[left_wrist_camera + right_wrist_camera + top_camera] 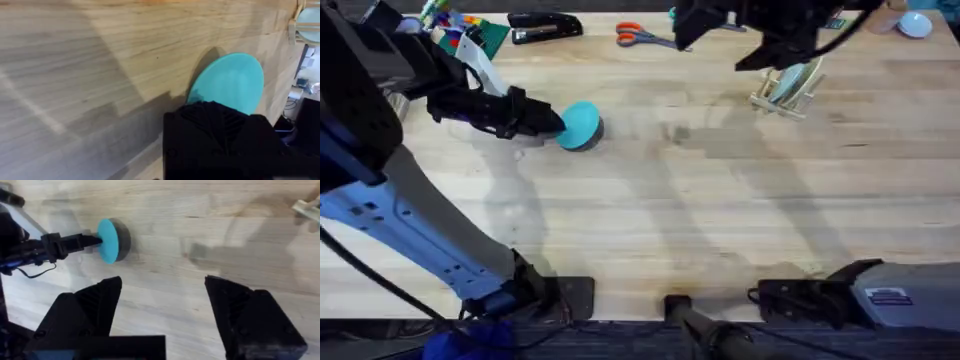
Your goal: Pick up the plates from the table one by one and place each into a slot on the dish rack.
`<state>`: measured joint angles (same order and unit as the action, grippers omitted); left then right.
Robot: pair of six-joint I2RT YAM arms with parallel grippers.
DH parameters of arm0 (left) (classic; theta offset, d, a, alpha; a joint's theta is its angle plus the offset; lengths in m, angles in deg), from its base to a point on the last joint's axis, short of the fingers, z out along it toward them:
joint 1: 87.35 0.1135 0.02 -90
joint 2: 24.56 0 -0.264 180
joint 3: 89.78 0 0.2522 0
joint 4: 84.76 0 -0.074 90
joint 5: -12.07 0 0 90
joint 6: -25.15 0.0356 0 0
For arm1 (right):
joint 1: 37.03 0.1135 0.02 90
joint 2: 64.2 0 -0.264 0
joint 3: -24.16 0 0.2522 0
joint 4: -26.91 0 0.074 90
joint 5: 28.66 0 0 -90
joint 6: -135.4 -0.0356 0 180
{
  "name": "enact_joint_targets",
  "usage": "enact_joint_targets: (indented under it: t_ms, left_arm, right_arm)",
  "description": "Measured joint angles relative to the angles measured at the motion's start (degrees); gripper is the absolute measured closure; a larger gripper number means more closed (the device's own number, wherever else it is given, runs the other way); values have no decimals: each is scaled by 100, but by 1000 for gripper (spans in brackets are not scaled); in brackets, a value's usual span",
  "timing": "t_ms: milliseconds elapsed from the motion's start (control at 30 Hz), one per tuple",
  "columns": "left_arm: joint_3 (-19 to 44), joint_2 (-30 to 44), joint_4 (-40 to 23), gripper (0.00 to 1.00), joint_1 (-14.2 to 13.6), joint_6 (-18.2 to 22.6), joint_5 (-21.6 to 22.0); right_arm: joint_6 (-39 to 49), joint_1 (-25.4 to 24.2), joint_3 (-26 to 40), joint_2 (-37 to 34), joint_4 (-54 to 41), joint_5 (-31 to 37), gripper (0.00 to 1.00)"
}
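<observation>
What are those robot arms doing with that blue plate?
The left gripper has its jaws closed on the edge of the teal-blue plate and holds it tilted up off the table. The right gripper hangs with jaws open, holding nothing. A pale plate already stands in the dish rack.

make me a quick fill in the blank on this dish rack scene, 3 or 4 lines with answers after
1. The left gripper is shut on the rim of the ____ plate.
2. That plate is tilted, its far edge raised off the ____.
3. The right gripper hangs with its fingers ____, holding nothing.
4. A pale plate already stands in the wooden ____.

Missing words: teal-blue; table; open; dish rack
</observation>
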<state>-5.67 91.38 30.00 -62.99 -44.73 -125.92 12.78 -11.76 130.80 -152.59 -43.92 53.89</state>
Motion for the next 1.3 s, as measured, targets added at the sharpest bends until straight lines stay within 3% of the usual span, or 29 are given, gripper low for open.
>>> enact_joint_targets:
  t_ms: [700,1300]
  left_arm:
    - [0,0,28,959,0,-2,0]
    - [0,0,31,959,0,-2,3]
  right_arm:
    - [-19,796,0,-1244,1074,-290,7]
    - [-194,950,0,-2041,1629,-627,7]
